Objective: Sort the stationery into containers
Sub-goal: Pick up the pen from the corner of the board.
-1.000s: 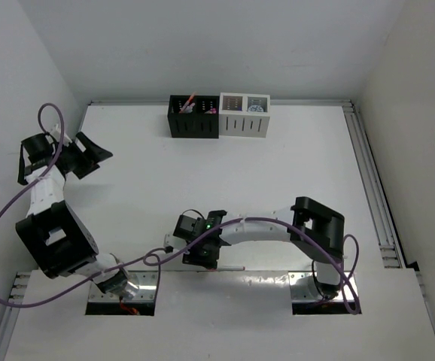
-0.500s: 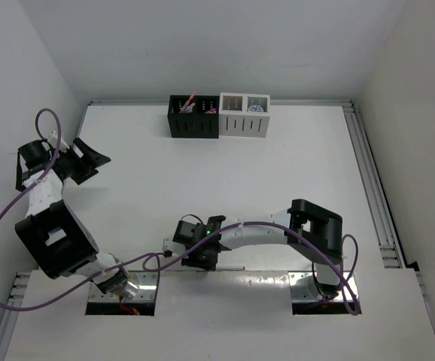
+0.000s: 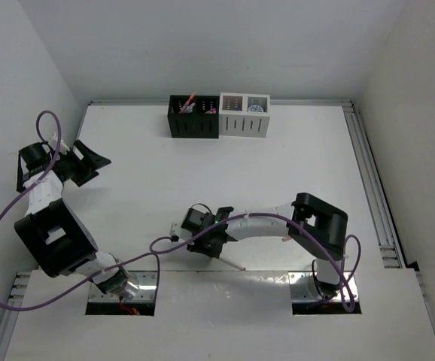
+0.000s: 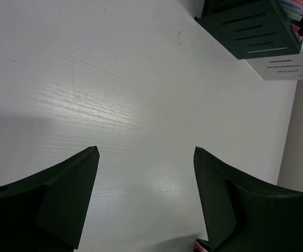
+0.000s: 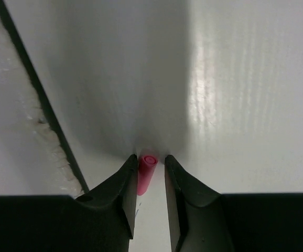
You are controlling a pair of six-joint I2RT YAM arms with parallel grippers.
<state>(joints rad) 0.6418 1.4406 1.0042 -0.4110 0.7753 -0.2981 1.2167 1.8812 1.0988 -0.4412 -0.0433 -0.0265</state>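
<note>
Down by the near edge of the table (image 3: 293, 173), the right gripper (image 5: 150, 158) has its fingers part shut around a pink pen (image 5: 146, 172), not yet gripping it. Far left, the left gripper (image 4: 146, 152) is spread wide and holds nothing. The black organiser (image 3: 193, 122) and the white organiser (image 3: 244, 122) stand touching at the far edge.

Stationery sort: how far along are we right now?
Done: pens already stand in the black box, and the white box is partly filled. In hand: nothing yet; a pink pen lies loose between the right gripper's jaws. Still to do: carrying it to a box; the left gripper is open, holding nothing.
</note>
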